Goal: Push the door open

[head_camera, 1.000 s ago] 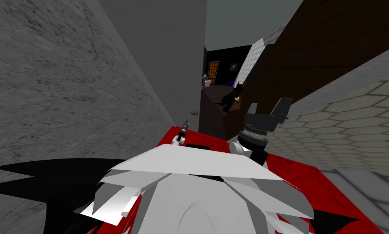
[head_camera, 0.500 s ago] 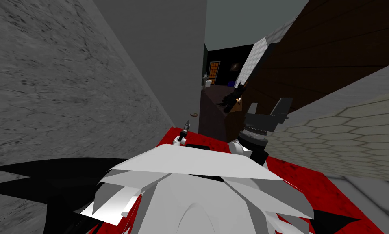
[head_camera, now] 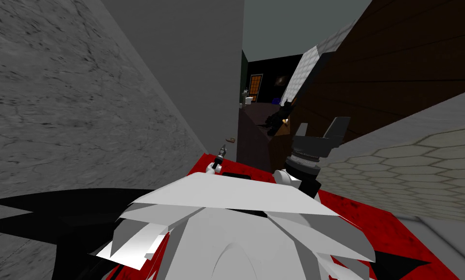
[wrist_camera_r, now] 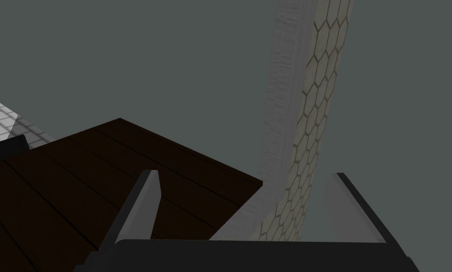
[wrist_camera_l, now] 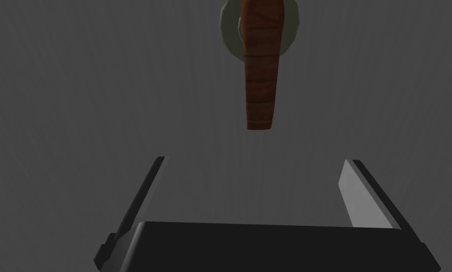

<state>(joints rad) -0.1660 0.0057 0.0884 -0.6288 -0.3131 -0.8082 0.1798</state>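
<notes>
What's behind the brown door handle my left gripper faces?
A round grey-green plate sits behind the brown handle, flat on the grey door. The handle covers the plate's middle, so its fixing can't be seen.

Door: plain grey, flat, straight ahead of the left gripper.
Handle: brown lever, round greenish plate, beyond the jaws, untouched.
</notes>
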